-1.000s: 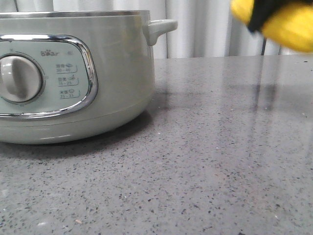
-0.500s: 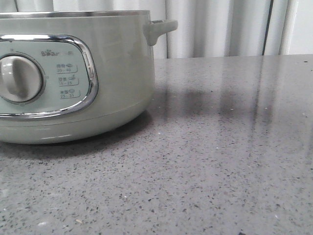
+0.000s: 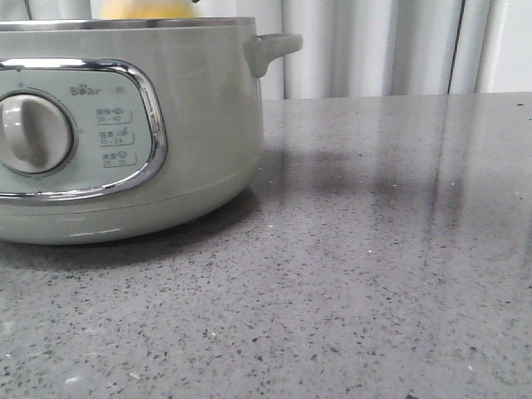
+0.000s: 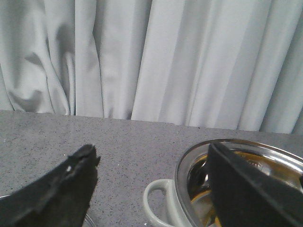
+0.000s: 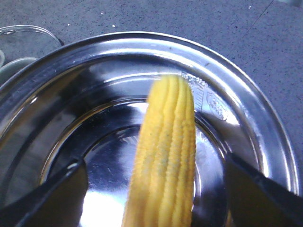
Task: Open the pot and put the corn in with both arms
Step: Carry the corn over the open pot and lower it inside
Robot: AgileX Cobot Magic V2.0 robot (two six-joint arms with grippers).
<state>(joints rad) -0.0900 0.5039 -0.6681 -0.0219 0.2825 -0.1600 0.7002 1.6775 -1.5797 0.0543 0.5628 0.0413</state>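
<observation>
Left gripper [image 4: 151, 189]: fingers spread wide, nothing between them. Wrist camera looks across the grey table [image 4: 123, 142] toward white curtains [image 4: 156, 61]. One dark finger [image 4: 57, 189] is over bare table; the other [image 4: 251, 189] overlaps the pot [image 4: 189, 175], whose steel rim and pale side handle [image 4: 156, 203] show between the two. No contact with the pot that I can make out.

Pot, front view: sits at the left of the table, lid off, open steel rim at the top edge of view. Panel with white dial [image 3: 33, 133] faces the camera. Side handle points right.

Corn [image 3: 145, 8]: front view shows a yellow patch just above the rim, over the pot's middle. Neither arm is visible in that view.

Right gripper [image 5: 151, 198]: poised above the open pot, looking down into the shiny bowl. Dark fingers [image 5: 47, 198] sit either side of the corn, which runs lengthwise out from between them, tapered tip over the bowl's interior. Contact points lie below the frame edge, so whether the grip is closed on it cannot be told. A clear glass edge [image 5: 28, 33] lies on the table beside the pot.
</observation>
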